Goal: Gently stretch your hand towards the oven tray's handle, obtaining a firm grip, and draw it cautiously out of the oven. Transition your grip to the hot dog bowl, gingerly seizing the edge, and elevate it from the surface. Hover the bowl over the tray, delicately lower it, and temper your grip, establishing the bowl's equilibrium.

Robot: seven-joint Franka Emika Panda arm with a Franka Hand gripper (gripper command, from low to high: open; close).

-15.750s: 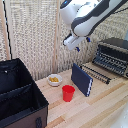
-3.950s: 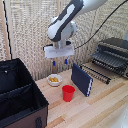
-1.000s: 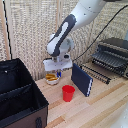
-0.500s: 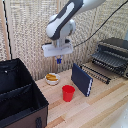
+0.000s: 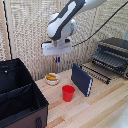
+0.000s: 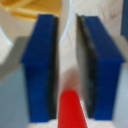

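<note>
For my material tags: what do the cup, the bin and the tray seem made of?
Cup: likely plastic, uniform glossy red. Bin: looks like black fabric, matte with soft walls. Tray: probably metal, thin dark parallel bars.

The place looked like a robot lab staged as a small kitchen corner. A pale wooden desk filled the lower frame, carrying a toaster oven at the right edge, a red plastic cup at the centre, an upright dark blue book and a black fabric bin at lower left. A reed-blind backdrop covered the wall behind, and a white robot arm reached in from above.
</note>
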